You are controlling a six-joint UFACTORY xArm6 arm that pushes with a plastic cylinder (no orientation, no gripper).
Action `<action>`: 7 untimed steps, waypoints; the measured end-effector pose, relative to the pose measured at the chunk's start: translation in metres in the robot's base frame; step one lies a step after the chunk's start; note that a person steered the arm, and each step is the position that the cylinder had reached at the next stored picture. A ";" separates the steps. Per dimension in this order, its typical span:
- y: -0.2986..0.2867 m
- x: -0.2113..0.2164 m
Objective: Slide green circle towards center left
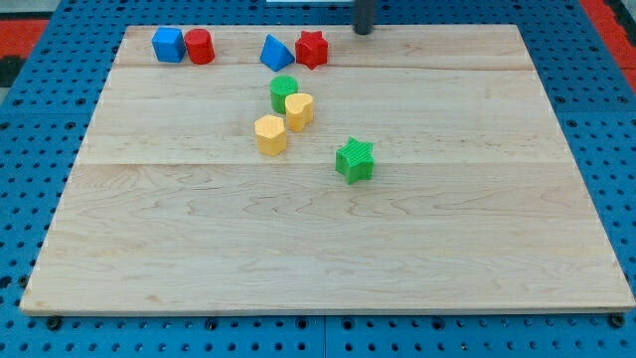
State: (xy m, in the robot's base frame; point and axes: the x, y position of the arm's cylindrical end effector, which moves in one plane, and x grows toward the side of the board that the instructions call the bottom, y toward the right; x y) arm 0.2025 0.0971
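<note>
The green circle (283, 91) is a round green block above the board's middle, touching a yellow heart-shaped block (299, 110) at its lower right. My tip (364, 31) is at the view's top edge, above the board's far edge, well up and right of the green circle and right of the red star (312, 49). It touches no block.
A yellow hexagon block (270, 134) lies below the green circle. A green star (355, 160) sits near the centre. A blue triangle (275, 53), a blue cube (168, 45) and a red cylinder (200, 47) line the top edge of the wooden board (328, 268).
</note>
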 end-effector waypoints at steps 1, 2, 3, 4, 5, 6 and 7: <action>0.030 0.042; 0.008 0.094; 0.004 0.103; -0.015 0.103; -0.060 0.103; -0.115 0.119; -0.149 0.126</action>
State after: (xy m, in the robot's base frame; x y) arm 0.3285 -0.0521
